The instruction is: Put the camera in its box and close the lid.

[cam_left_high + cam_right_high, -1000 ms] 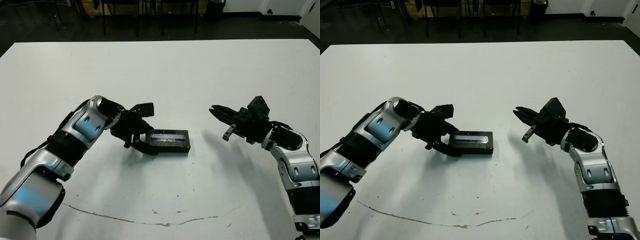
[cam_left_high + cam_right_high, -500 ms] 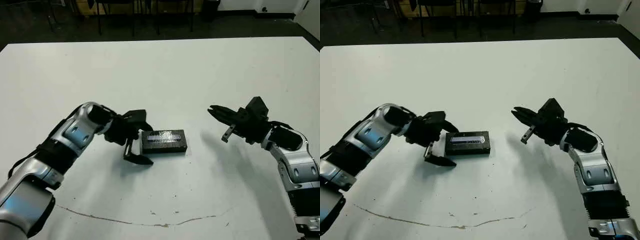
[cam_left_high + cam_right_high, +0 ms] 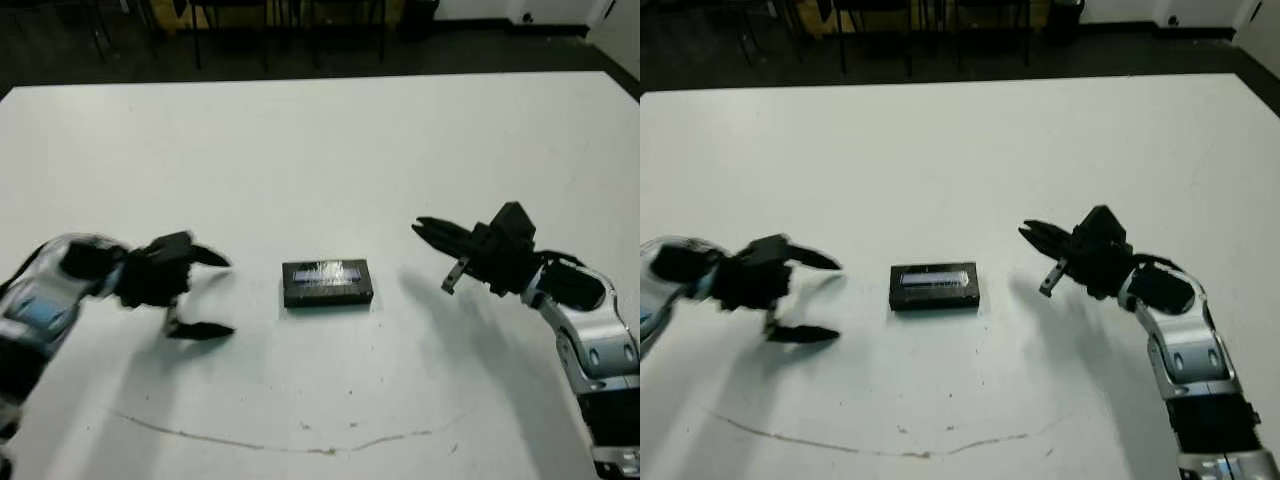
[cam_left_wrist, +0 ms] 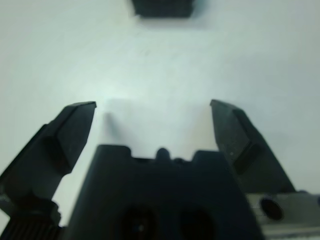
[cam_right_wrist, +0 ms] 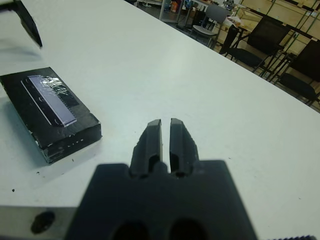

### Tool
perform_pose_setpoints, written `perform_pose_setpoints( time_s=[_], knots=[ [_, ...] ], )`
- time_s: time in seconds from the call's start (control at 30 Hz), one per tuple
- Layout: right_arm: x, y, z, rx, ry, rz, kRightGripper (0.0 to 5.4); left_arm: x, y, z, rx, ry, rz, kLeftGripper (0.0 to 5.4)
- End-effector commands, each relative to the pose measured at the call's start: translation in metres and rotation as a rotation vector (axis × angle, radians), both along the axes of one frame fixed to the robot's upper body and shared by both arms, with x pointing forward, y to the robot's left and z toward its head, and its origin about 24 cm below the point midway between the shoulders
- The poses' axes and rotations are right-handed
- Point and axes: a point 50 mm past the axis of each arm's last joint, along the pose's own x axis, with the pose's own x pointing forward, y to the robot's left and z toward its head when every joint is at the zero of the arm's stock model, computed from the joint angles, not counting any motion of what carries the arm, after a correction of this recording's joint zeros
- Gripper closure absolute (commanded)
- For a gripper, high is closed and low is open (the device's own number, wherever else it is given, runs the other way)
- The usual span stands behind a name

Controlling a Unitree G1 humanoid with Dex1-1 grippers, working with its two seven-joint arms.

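The box [image 3: 330, 297] sits shut in the middle of the table as a black block. The lid [image 3: 327, 272] lies flat on it with its pale grey stripe facing up. The camera is hidden. My left gripper [image 3: 226, 296] is open and empty, blurred, about a hand's width to the left of the box; the left wrist view shows its fingers [image 4: 75, 130] spread wide and the box [image 4: 162, 7] far ahead. To the right of the box my right gripper [image 5: 165, 122] hovers shut on nothing, pointing toward the box [image 5: 47, 112].
The white table [image 3: 320, 150] stretches wide behind the box. A thin brown line [image 3: 300, 440] runs across its front part. Dark chairs [image 5: 260, 40] stand beyond the far edge.
My left gripper has drawn back to the left, away from the box, and stays open. The closed box lies where it was. My right arm has barely moved.
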Motion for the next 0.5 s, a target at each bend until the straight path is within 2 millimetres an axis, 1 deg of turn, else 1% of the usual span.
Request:
perform_pose_setpoints(
  time_s=[0.03,0.1,0.17,0.23,0.33,0.5],
  knots=[
    [-0.002,-0.006,-0.004,-0.003,0.032,-0.023,5.4,-0.008,-0.003,0.021,-0.067,-0.24,0.252,0.28],
    [-0.001,-0.007,-0.003,0.003,0.035,-0.028,5.4,-0.012,-0.015,0.033,-0.191,-0.4,0.384,0.63],
    [-0.001,-0.008,-0.002,0.001,0.022,-0.036,5.4,-0.015,-0.032,0.04,-0.313,-0.488,0.477,1.01],
    [0.0,-0.009,-0.001,-0.013,0.0,-0.053,5.4,-0.019,-0.051,0.044,-0.38,-0.543,0.53,1.4],
    [0.001,-0.012,-0.002,0.006,0.002,-0.082,5.4,-0.022,-0.075,0.045,-0.459,-0.562,0.551,1.96],
    [0.004,-0.015,-0.005,0.045,0.017,-0.129,5.4,-0.018,-0.116,0.038,-0.545,-0.472,0.549,2.97]
  ],
)
